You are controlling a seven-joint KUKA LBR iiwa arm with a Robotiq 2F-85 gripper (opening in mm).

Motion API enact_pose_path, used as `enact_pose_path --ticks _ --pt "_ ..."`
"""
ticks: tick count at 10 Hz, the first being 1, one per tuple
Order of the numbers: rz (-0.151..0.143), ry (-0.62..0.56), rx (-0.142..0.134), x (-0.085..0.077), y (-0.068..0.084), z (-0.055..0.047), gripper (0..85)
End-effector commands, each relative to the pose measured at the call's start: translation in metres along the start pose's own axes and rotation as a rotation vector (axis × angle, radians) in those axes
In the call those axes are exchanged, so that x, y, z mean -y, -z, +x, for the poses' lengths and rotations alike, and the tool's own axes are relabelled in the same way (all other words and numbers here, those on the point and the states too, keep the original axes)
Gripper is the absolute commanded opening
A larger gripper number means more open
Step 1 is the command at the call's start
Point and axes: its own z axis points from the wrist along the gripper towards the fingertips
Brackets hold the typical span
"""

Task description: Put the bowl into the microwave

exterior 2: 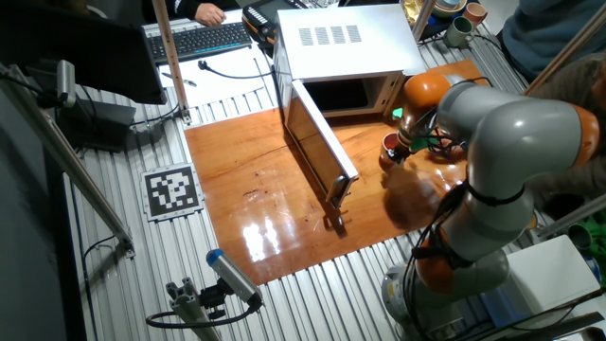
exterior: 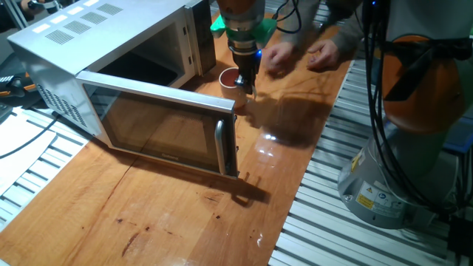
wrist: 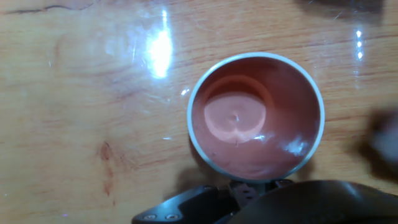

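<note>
bowl [exterior: 230, 80]: upright on the wooden table [exterior: 170, 214], just right of the microwave's open front, rim up, reddish inside
microwave [exterior: 89, 44]: far left on table, door [exterior: 162, 129] swung open toward near side
gripper [exterior: 245, 87]: directly over bowl's right rim; closed on it
hands [exterior: 299, 53]: a person's, far side of table, behind the arm

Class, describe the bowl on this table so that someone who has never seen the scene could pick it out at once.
Start at the big silver-white microwave on the wooden table, its dark glass door swung open. Just past the door's handle end, under the robot's gripper, stands the bowl. It is small, round-rimmed, cream-white outside and reddish-brown inside, and it is empty.
</note>
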Motion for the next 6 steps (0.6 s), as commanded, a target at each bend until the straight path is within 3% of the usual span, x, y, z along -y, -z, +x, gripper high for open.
enact_pose_path --ticks 1,4,6 --pt "0.0 0.0 0.0 -0.0003 0.0004 -0.0004 0.0" --pt "-0.005 0.003 0.009 -0.0011 0.0037 0.0 0.0" --pt "-0.026 -0.007 0.009 -0.002 0.0036 -0.0009 0.0"
